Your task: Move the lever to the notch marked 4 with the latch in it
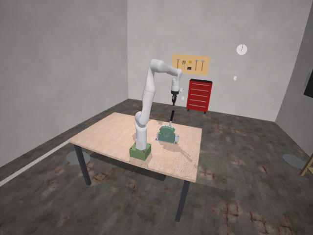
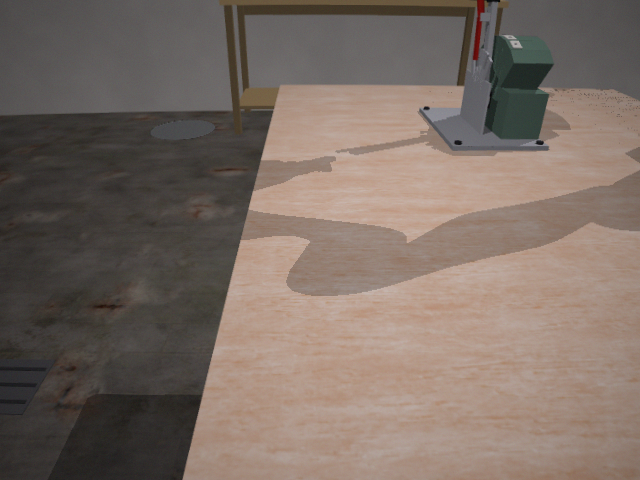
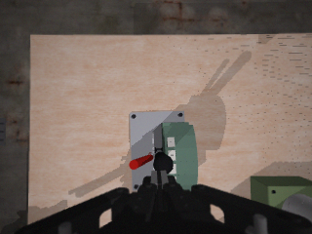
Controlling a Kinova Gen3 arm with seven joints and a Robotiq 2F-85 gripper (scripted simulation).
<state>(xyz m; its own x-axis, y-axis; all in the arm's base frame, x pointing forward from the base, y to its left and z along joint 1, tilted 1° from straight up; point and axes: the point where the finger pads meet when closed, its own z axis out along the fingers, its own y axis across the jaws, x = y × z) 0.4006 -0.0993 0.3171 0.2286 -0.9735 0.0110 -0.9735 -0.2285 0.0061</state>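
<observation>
- Gripper (image 1: pixel 173 103) hung well above the table (image 1: pixel 111 136), pointing straight down, its fingers drawn fully together on nothing; it sat apart from the lever's black handle (image 1: pixel 172 115), with open air between them.
- Lever stood near the far right part of the table, rising from a green notched housing (image 1: pixel 167 133) bolted to a grey base plate (image 2: pixel 439 126).
- Red bar (image 3: pixel 140 162) showed in the wrist view sticking out to the left of the handle's black top (image 3: pixel 162 162), apparently unsqueezed, so the latch was probably seated in its notch.
- Small number plates (image 3: pixel 171 141) lay on the housing's top face, placed to label each notch; their digits were too small to read.
- Wrist camera looked nearly straight down the handle, which suggested the arm was lined up over it for a descent.
- Closed fingers would not straddle handle and bar together, so I judged they would need to spread before any squeeze.
- Arm's green pedestal (image 1: pixel 146 156) stood at the near edge, left of the lever.
</observation>
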